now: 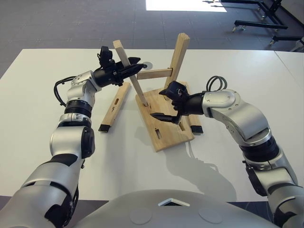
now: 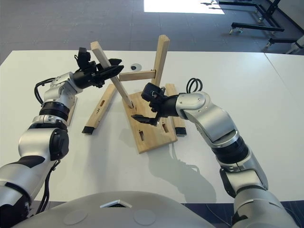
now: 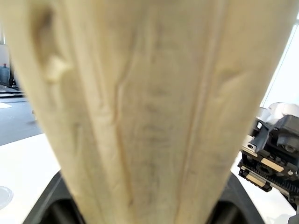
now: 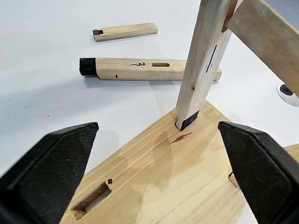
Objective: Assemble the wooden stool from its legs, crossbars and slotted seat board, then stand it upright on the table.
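While the slotted seat board (image 1: 168, 135) is lying flat on the desk (image 1: 237, 66), two legs are standing at its far side. A tilted leg (image 1: 138, 91) is at the far-left corner and an upright leg (image 1: 179, 54) at the far right, with a crossbar (image 1: 154, 73) spanning between them. The left claw (image 1: 137, 66) is clamping the tilted leg near its upper end. The right claw (image 1: 168, 116) is hovering just above the board, fingers apart, gripping nothing. A loose leg (image 1: 115, 107) is lying just left of the board, with a short crossbar piece (image 4: 125, 31) beyond it.

Likely step: seating the tilted leg. Doing it well means easing its top toward vertical while the right claw is pressing the board down against lifting. Then push straight along the slot, not sideways against the crossbar.

Hard to read:
- The leg's dark tip is sitting at the slot mouth, depth unclear.
- The left claw is hiding the crossbar's joint with that leg.
- The right arm is partly covering further wooden pieces (image 2: 179, 124), count uncertain.
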Robot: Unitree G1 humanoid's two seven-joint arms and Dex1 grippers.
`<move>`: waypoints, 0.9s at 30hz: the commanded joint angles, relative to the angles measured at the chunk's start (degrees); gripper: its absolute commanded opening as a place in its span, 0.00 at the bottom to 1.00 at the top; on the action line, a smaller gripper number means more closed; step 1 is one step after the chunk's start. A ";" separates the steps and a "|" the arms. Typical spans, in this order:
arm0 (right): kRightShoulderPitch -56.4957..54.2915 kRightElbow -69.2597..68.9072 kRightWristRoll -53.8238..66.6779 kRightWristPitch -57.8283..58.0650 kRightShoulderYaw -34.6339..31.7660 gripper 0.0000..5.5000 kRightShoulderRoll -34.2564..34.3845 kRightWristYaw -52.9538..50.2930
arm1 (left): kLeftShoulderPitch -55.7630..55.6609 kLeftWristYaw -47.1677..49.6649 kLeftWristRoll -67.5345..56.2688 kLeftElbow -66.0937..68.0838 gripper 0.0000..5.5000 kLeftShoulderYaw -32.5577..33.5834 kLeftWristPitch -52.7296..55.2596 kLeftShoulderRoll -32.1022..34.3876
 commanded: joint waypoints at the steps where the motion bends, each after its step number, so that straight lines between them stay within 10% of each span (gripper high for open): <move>1: -0.75 -0.64 0.32 0.36 -0.20 0.86 0.12 -0.56 | -1.08 0.84 1.66 1.51 0.37 -0.70 1.49 0.80; 27: -4.04 1.15 1.26 1.33 -2.86 0.13 1.93 -3.12 | 0.88 0.30 2.88 -2.26 0.37 -3.92 -1.63 0.56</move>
